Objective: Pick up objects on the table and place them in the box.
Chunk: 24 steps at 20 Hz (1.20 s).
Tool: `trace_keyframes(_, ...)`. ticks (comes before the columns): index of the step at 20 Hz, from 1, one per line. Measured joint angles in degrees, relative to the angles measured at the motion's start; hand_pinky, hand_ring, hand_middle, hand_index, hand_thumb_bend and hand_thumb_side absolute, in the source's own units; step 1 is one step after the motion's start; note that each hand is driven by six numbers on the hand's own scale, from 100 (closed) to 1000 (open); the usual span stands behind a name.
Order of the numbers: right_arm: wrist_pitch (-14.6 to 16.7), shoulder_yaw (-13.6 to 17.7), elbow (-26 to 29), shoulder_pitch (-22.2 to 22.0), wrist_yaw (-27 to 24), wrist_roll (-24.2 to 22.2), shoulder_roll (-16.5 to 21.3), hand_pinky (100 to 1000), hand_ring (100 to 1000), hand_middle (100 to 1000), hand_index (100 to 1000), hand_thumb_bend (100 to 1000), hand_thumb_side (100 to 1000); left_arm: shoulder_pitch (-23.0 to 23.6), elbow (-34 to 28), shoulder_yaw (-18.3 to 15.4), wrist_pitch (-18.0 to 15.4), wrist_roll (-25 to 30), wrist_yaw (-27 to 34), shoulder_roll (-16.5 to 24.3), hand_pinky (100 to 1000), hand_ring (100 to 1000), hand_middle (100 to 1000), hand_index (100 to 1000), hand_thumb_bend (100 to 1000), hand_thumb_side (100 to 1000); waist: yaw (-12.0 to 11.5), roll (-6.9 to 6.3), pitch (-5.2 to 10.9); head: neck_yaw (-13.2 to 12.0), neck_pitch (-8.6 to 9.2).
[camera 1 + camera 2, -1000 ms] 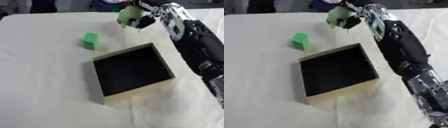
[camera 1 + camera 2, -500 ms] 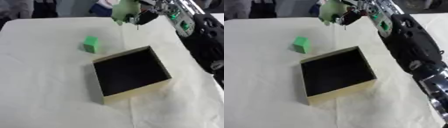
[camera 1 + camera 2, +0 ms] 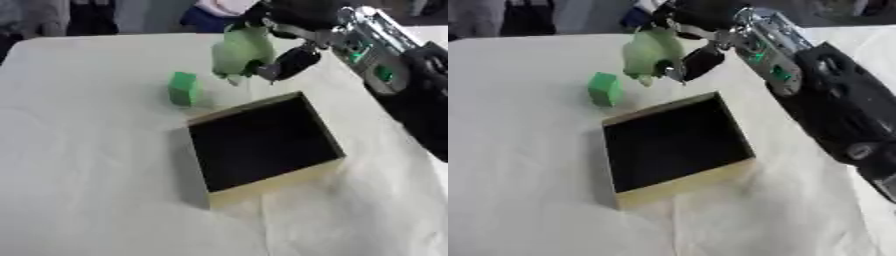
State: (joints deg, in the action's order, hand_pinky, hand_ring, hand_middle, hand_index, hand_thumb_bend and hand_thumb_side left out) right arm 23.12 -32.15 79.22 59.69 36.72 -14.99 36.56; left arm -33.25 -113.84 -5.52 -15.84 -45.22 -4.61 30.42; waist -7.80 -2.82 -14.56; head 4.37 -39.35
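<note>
Box (image 3: 262, 145) sits open near bench (image 3: 87, 190) centre, askew to its edges. Green block (image 3: 183, 88) stands upright just beyond the box's far-left corner. Right robot hand (image 3: 293, 55) grasps pale green object (image 3: 238, 50), long axis roughly horizontal, above the far side.

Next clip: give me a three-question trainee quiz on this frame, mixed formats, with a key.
1. True or false: the right hand holds the pale green object above the table.
2. Where is the green block? A) inside the box B) on the table left of the box C) in the hand
3. Fill in: the box's inside is ____ of objects.

Key: 1 true; 2 B; 3 empty.
</note>
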Motion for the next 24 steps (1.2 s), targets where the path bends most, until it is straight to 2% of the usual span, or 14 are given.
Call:
trace_keyframes(4, 0.5, -1.3, 5.9, -1.9, -3.6, 0.2, 3.1, 766, 690, 457, 734, 100, 366, 0.0, 0.0, 0.0, 0.0, 0.0, 0.0, 0.0, 807, 770, 803, 980, 219, 1000, 0.1, -0.48, -0.53, -0.1, -0.36)
trace_keyframes(7, -0.4, -1.4, 10.2, -3.7, -5.9, 0.1, 5.4, 764, 688, 458, 736, 100, 371, 0.2, 0.0, 0.0, 0.1, 0.1, -0.2, 0.2, 806, 768, 802, 979, 218, 1000, 0.3, -0.79, -1.04, -0.4, -0.38)
trace_keyframes(10, -2.2, -1.4, 14.5, -5.9, -6.9, 0.4, 7.7, 760, 687, 460, 738, 100, 370, 0.4, 0.0, 0.0, 0.1, 0.0, -0.3, 0.2, 805, 767, 802, 979, 217, 1000, 0.3, -0.99, -1.74, -0.8, -0.39)
trace_keyframes(11, -2.9, -1.3, 15.9, -6.6, -7.1, 0.3, 8.4, 758, 686, 460, 737, 100, 321, 0.4, 0.0, 0.0, 0.1, 0.0, -0.3, 0.2, 805, 766, 801, 979, 216, 1000, 0.3, -0.99, -1.91, -0.9, -0.39)
trace_keyframes(12, -3.5, -1.3, 17.3, -7.2, -7.1, 0.1, 9.0, 758, 686, 460, 737, 100, 370, 0.4, 0.0, 0.0, 0.1, 0.0, -0.3, 0.2, 805, 766, 801, 979, 216, 1000, 0.3, -0.98, -2.07, -1.0, -0.40)
trace_keyframes(18, -8.3, -1.0, 25.6, -10.4, -7.6, -2.6, 11.7, 751, 684, 460, 734, 100, 368, 0.4, 0.0, 0.0, 0.2, -0.1, -0.3, 0.2, 804, 764, 800, 979, 215, 1000, 0.1, -0.99, -3.02, -0.9, -0.40)
trace_keyframes(24, -12.6, -1.5, 32.8, -12.5, -7.6, -7.0, 13.8, 747, 684, 462, 733, 100, 365, 0.4, 0.0, 0.0, 0.3, -0.2, -0.3, 0.2, 803, 764, 799, 978, 215, 1000, 0.0, -0.94, -3.29, -0.6, -0.40)
